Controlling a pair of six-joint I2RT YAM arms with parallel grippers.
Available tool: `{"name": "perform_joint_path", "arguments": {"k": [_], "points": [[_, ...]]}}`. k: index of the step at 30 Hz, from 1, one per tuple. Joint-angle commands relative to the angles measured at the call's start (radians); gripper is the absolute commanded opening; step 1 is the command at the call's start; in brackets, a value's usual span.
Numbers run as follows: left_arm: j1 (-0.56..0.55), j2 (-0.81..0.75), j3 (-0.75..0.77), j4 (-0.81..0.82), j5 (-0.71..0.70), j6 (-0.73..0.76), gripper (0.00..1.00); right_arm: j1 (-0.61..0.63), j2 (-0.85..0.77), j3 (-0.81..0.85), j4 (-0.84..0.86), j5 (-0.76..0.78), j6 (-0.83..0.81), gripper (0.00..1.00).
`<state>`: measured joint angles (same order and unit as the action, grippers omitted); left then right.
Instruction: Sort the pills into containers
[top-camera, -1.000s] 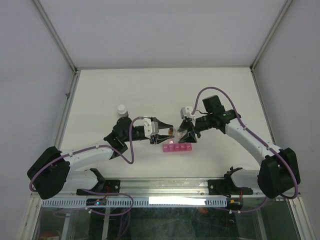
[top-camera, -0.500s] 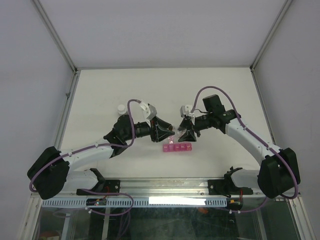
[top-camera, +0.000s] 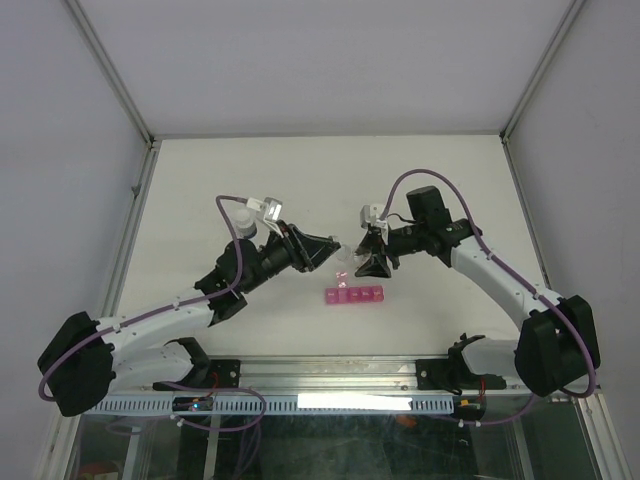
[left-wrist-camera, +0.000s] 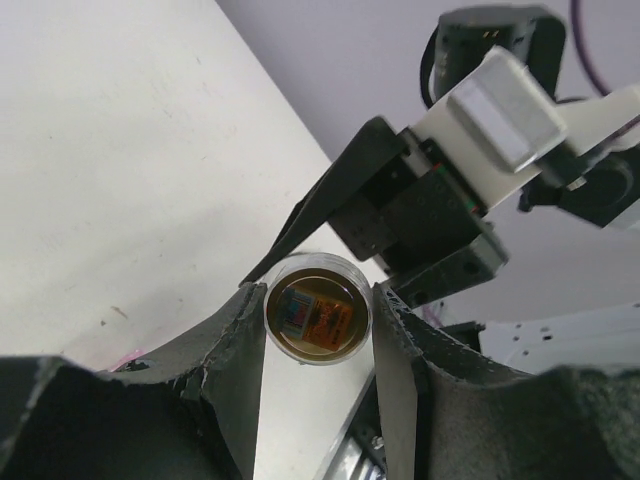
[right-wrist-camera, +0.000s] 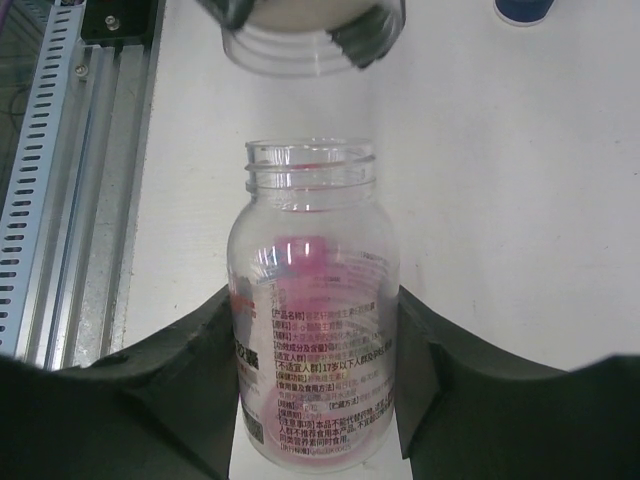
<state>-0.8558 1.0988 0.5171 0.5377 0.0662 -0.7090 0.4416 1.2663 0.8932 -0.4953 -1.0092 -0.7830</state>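
The pink pill-organiser strip (top-camera: 353, 295) lies flat on the white table between the two arms, the second lid from the left open. My left gripper (top-camera: 335, 252) is shut on a small clear bottle (left-wrist-camera: 318, 322) with orange-brown contents, held tilted above and to the left of the strip. My right gripper (top-camera: 372, 265) is shut on a clear, uncapped bottle with a printed label (right-wrist-camera: 312, 340), just above the strip's right part. In the right wrist view the strip shows as pink through this bottle. The left gripper's bottle (right-wrist-camera: 300, 30) hangs mouth to mouth with it, a small gap between.
A white-capped bottle (top-camera: 243, 218) stands behind the left arm. A blue object (right-wrist-camera: 523, 10) lies on the table at the far edge of the right wrist view. The metal rail (right-wrist-camera: 60, 150) runs along the table's near edge.
My left arm has rolled its wrist, lifting and tipping the small bottle. My right gripper has moved slightly away from the strip with its bottle.
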Motion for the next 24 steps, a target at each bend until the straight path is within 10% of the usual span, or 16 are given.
{"name": "perform_joint_path", "arguments": {"k": [1, 12, 18, 21, 24], "points": [[0.004, -0.066, -0.005, 0.008, -0.103, -0.123, 0.0, -0.004, -0.004, 0.011, 0.013, 0.004, 0.011, 0.0], [0.009, -0.162, -0.131, -0.257, -0.349, -0.059, 0.0, -0.156, -0.116, 0.041, 0.103, -0.202, 0.192, 0.0], [0.022, -0.227, -0.215, -0.425, -0.492, -0.08, 0.0, -0.257, -0.25, 0.086, 0.695, 0.398, 1.015, 0.0], [0.039, -0.237, -0.229, -0.477, -0.535, -0.094, 0.0, -0.31, -0.143, 0.256, 0.794, 0.09, 1.341, 0.0], [0.067, -0.227, -0.238, -0.53, -0.567, -0.109, 0.0, -0.146, -0.135, 0.17, 1.421, -0.268, 1.775, 0.0]]}}
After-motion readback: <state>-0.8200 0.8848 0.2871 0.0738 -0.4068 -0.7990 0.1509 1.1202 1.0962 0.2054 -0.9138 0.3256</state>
